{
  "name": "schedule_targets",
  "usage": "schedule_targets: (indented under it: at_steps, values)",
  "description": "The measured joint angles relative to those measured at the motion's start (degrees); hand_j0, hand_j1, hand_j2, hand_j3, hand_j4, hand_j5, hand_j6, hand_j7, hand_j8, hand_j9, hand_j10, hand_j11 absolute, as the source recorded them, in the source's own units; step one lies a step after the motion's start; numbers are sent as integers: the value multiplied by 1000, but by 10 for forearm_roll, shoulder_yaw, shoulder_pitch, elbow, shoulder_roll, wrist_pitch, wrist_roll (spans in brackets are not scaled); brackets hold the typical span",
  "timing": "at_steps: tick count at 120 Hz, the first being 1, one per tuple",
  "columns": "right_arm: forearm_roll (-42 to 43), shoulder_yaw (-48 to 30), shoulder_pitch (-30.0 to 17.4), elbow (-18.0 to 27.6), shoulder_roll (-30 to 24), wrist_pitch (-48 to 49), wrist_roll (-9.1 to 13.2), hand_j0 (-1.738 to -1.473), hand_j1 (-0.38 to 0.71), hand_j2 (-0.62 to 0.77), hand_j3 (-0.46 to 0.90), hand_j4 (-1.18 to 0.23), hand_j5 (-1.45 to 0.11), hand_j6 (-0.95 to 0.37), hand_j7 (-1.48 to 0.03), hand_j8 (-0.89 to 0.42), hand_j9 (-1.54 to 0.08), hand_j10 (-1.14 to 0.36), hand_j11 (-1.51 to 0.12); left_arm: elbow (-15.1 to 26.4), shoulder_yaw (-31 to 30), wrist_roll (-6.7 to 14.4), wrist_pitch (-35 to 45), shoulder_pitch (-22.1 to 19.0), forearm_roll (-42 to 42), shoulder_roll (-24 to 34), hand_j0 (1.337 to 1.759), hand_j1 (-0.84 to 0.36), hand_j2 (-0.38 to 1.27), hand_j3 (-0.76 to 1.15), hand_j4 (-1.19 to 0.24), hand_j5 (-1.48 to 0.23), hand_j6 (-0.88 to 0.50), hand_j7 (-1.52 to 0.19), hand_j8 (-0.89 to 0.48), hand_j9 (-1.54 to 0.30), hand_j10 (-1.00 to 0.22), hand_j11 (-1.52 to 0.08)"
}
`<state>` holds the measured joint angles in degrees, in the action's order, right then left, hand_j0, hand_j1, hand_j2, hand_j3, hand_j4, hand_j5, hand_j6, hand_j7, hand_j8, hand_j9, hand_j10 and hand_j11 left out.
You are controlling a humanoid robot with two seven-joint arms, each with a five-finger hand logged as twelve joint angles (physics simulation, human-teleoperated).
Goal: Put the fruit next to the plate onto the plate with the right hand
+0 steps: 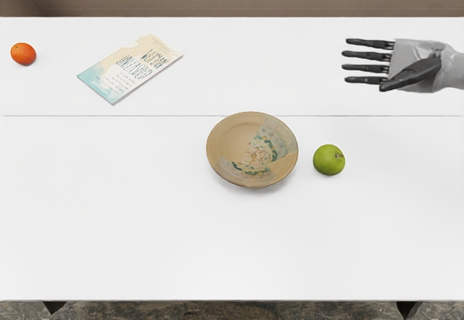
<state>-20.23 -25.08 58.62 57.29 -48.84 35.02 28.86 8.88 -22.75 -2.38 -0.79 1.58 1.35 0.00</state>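
Right hand (395, 64) hovered over the far right of the desk (145, 226), fingers stretched wide and holding nothing, well apart from the green apple (328, 160), which sat on the desk just beside the right rim of the plate (217, 142). The likeliest slip seemed a glancing touch: the apple was round and would probably roll away or knock into the plate if a fingertip met it before the fingers closed. Let go too high, it might roll out of the shallow plate. An orange (23, 54) lay far off at the left near a printed card (129, 67), and reaching for it would be the wrong fruit
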Motion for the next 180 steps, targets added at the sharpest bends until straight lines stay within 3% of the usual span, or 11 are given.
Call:
schedule_targets:
  at_steps: [15, 25, 39, 55, 70, 87, 104, 147, 180]
  values:
    - [2, -4, -4, 1, -5, 0, -1, -1658, -308, -7, 0, -31, -45, -30, -45, -31, -45, -32, -45, 0, 0, 0, 0, 0, 0, 0, 1658, 69, 47, 0, -234, -304, -234, -304, -234, -304, -234, -304]
    - [17, -11, -5, 0, -7, 0, -19, -1658, -308, -7, 0, -31, -44, -30, -45, -31, -45, -32, -45, 0, 0, 0, 0, 0, 0, 0, 1658, 69, 47, 0, -234, -304, -234, -304, -234, -304, -234, -304]
    - [149, -68, -10, 19, -10, 0, -35, -1658, -307, -7, 0, -32, -45, -31, -46, -32, -45, -33, -46, 0, 0, 0, 0, 0, 0, 0, 1658, 69, 47, 0, -234, -304, -234, -304, -234, -304, -234, -304]
    - [265, -114, -19, 101, -59, 0, -39, -1658, -303, -7, 0, -37, -50, -36, -51, -37, -50, -37, -50, 0, 0, 0, 0, 0, 0, 0, 1658, 69, 47, 0, -234, -304, -234, -304, -234, -304, -234, -304]
    - [383, -128, -26, 216, -99, 0, -42, -1658, -297, -8, 0, -44, -57, -43, -57, -43, -57, -44, -57, 0, 0, 0, 0, 0, 0, 0, 1658, 69, 47, 0, -234, -304, -234, -304, -234, -304, -234, -304]
    - [517, -131, -49, 316, -110, -11, -47, -1658, -295, -8, 0, -48, -60, -49, -60, -48, -60, -48, -60, 0, 0, 0, 0, 0, 0, 0, 1658, 69, 47, 0, -234, -304, -234, -304, -234, -304, -234, -304]
    - [610, -128, -83, 376, -106, -113, -48, -1658, -290, -9, 0, -54, -66, -55, -66, -54, -66, -53, -66, 0, 0, 0, 0, 0, 0, 0, 1658, 69, 47, 0, -234, -304, -234, -304, -234, -304, -234, -304]
    - [807, -118, -210, 417, -17, -344, -33, -1658, -271, -11, 0, -72, -88, -74, -87, -72, -88, -71, -87, 0, 0, 0, 0, 0, 0, 0, 1658, 69, 47, 0, -234, -304, -234, -304, -234, -304, -234, -304]
    - [899, -55, -234, 418, 25, -445, -23, -1658, -148, -31, 0, -174, -221, -176, -220, -175, -221, -173, -221, 0, 0, 0, 0, 0, 0, 0, 1658, 69, 47, 0, -234, -304, -234, -304, -234, -304, -234, -304]
